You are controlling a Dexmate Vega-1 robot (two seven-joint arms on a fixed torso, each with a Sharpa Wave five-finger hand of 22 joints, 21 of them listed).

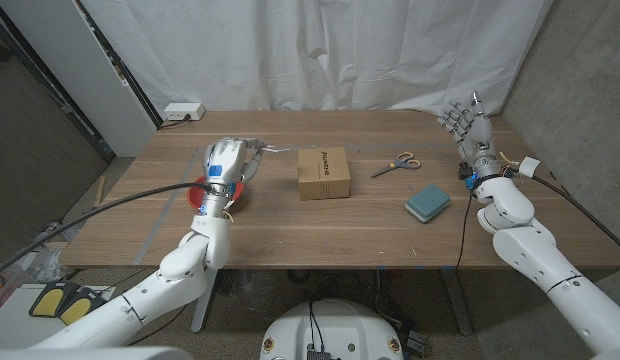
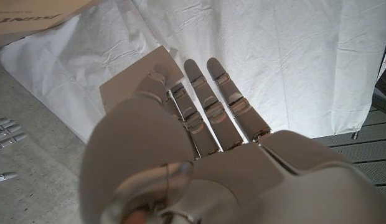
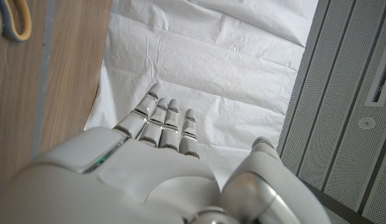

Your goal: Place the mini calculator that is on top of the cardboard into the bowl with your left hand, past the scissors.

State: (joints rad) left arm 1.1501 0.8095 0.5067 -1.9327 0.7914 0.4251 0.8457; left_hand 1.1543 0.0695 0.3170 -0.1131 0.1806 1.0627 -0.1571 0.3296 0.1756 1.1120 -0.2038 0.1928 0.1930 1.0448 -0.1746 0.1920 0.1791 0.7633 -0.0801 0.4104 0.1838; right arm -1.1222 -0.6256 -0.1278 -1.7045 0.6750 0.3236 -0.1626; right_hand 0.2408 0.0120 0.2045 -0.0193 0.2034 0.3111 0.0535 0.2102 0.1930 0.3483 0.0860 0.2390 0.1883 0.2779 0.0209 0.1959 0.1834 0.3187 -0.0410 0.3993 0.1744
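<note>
My left hand [image 1: 230, 160] hovers over the red bowl [image 1: 202, 196] at the table's left. A flat pale rectangular thing, apparently the mini calculator [image 2: 132, 81], sits against the inner side of its straight fingers [image 2: 205, 99]. In the head view its thin edge [image 1: 277, 150] sticks out past the fingertips. The cardboard box [image 1: 323, 173] stands mid-table with nothing on top, and its corner [image 2: 31, 15] also shows in the left wrist view. The scissors [image 1: 397, 164] lie to the right of the box. My right hand [image 1: 472, 130] is raised at the far right, fingers spread, holding nothing.
A teal padded block [image 1: 427, 203] lies on the table in front of the scissors. A white power strip [image 1: 183, 112] sits at the back left corner. A white curtain hangs behind the table. Scissor handles [image 3: 9, 22] show in the right wrist view.
</note>
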